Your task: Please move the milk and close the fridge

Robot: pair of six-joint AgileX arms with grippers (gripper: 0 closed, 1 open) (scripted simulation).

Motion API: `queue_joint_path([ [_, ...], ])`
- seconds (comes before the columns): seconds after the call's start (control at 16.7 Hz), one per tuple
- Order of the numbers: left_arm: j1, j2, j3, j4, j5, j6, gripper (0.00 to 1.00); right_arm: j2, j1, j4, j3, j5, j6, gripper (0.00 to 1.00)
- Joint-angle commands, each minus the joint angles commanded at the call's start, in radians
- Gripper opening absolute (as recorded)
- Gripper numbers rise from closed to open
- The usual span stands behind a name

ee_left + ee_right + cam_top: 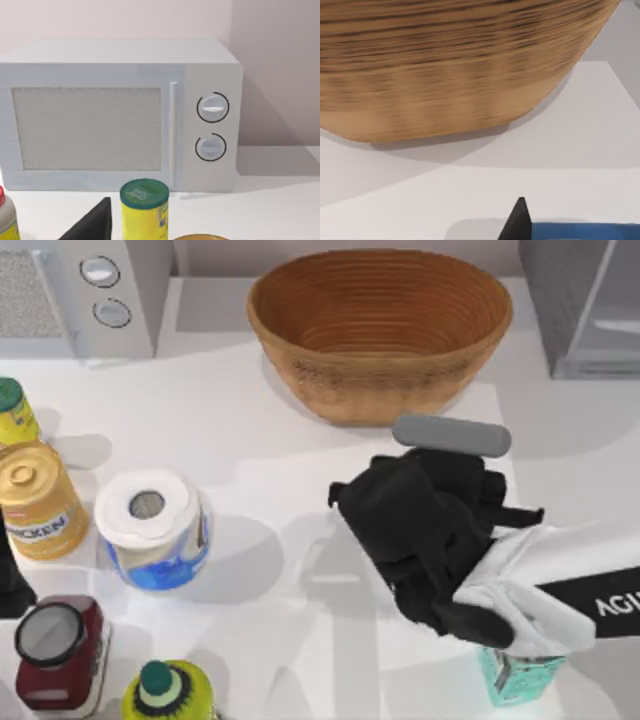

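While the right arm's black hand (420, 515) hangs low at the bench's (300, 440) 4 o'clock | small blue milk carton (585, 232) sits by one fingertip (518, 220) | grip: cannot tell | big grey fridge (580, 300): 1 o'clock | round woven brown basket (380, 325): 12 o'clock

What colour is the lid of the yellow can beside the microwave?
Green. The yellow can's lid shows best in the left wrist view, in front of the microwave.

One basket (380, 330), one microwave (120, 112), one fridge (585, 305), one paper roll (152, 528), one teal carton (515, 678), five jars and bottles, two arms.
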Motion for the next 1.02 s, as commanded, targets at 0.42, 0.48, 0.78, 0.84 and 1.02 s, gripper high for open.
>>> queue_joint_path([
  [0.42, 0.0, 0.0, 0.0, 0.0, 0.0, 0.0, 1.0, -0.191, -0.464, 0.432, -0.207, -0.467, -0.303, 0.0],
  [0.48, 0.0, 0.0, 0.0, 0.0, 0.0, 0.0, 1.0, -0.223, -0.542, 0.499, -0.247, -0.551, -0.357, 0.0],
  [0.78, 0.0, 0.0, 0.0, 0.0, 0.0, 0.0, 1.0, -0.345, -0.809, 0.737, -0.419, -0.828, -0.573, 0.0],
  [0.84, 0.0, 0.0, 0.0, 0.0, 0.0, 0.0, 1.0, -0.359, -0.833, 0.761, -0.438, -0.853, -0.595, 0.0],
  [1.02, 0.0, 0.0, 0.0, 0.0, 0.0, 0.0, 1.0, -0.367, -0.849, 0.776, -0.451, -0.869, -0.609, 0.0],
])
